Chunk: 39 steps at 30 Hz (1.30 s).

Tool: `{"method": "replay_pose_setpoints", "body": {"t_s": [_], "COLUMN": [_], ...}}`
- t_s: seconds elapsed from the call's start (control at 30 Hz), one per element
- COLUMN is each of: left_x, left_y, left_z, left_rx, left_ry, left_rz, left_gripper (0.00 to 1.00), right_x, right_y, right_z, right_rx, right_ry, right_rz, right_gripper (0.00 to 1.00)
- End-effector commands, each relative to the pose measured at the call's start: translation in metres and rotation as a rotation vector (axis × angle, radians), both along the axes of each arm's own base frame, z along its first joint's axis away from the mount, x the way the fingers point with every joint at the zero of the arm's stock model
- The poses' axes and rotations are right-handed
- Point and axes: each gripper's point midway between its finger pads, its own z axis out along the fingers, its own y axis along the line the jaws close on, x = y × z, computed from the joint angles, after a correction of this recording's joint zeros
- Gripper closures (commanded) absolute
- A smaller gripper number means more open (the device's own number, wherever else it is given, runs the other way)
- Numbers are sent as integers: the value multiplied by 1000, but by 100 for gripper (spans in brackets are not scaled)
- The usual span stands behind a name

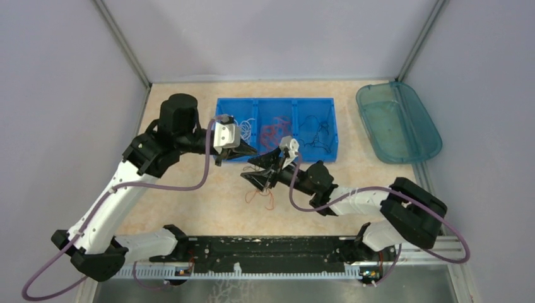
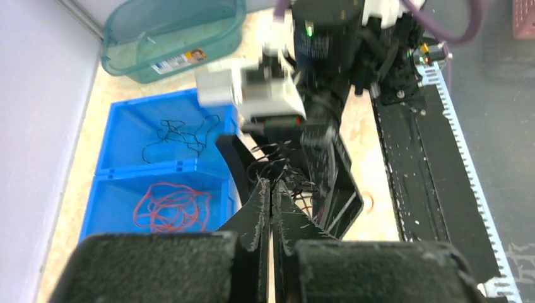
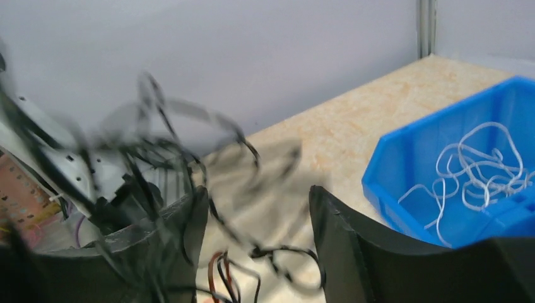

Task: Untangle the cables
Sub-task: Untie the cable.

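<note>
While the cables [image 1: 262, 194] trail at 6 o'clock beneath both end effectors, the right end effector [image 1: 253, 172] sits nearer. Left wrist: the left end effector [image 2: 271, 189] is pressed together, black strands at 12 o'clock. Right wrist: fingers [image 3: 353, 240] apart, strands stretching toward 10 o'clock.

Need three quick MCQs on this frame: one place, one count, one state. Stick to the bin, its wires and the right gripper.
1. In the top view, which compartment of the blue bin holds the red-orange wires?
A. left
B. middle
C. right

2. How many compartments has the blue bin?
A. two
B. three
C. four

3. How do the jaws of the right gripper stand?
A. open
B. shut flat
C. out of every view

Key: 1 B, the white wires lie to their left and the black wires to their right. 2 B, one section per wire colour, three in all. 3 A, the right wrist view shows a wide gap between the fingers.
</note>
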Motion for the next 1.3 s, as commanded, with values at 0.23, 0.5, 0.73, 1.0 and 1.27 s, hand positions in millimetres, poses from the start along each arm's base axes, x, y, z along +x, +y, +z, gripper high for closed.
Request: {"method": "replay_pose_setpoints", "body": {"t_s": [0.23,0.5,0.73,1.0,1.27], "left_x": [0,11,10,4,4], "left_y": [5,25,24,24,23], "left_z": [138,204,142,86,103], "left_rx": [-252,-387,-249,-159,-193], "left_ry": [-258,-500,-430,-352,-360], "left_rz": [60,199,163,121,130], "left_gripper": [99,99,100,100,100], "right_x": [8,8,-2,-6,-7], "right_y": [-9,-18,-44,-55,-56], "right_z": [-54,-94,-60,-3,-11], "right_rx": [2,-43,12,-136,-171], "right_ry": [115,207,133,-48,-43], "right_rz": [-81,-116,-145,-150,-132], "right_gripper": [60,69,47,25,30]}}
